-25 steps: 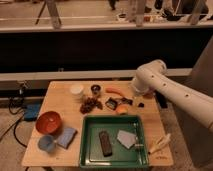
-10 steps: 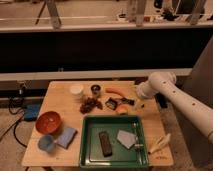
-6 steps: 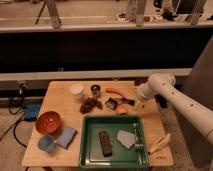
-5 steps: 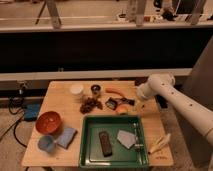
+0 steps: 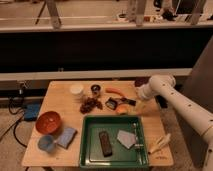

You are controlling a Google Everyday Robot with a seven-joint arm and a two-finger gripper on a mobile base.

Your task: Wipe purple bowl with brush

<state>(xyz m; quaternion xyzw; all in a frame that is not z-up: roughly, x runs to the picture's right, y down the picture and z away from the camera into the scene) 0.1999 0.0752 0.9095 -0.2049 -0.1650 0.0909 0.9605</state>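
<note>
The brush (image 5: 118,103) lies on the wooden table (image 5: 60,100), just behind the green tray. Its squarish dark head points left and its slim black handle points right, toward the arm. My gripper (image 5: 140,103) hangs from the white arm's wrist (image 5: 150,90) at the table's right side. It is low over the table, right at the end of the brush handle. I cannot tell whether it touches the handle. The purple bowl is mostly hidden behind my gripper.
A green tray (image 5: 87,150) at the front holds a dark block (image 5: 105,143) and a grey pad (image 5: 125,138). An orange-red bowl (image 5: 48,121), blue cup (image 5: 46,143) and blue sponge (image 5: 67,136) sit front left. A cream tool (image 5: 160,143) lies front right. A white cup (image 5: 76,90), small can (image 5: 95,90), carrot (image 5: 116,91) and brown clump (image 5: 90,105) are at the back.
The arm has come down toward the table near the brush handle. Over the last second it has moved a little. The objects have stayed put.
</note>
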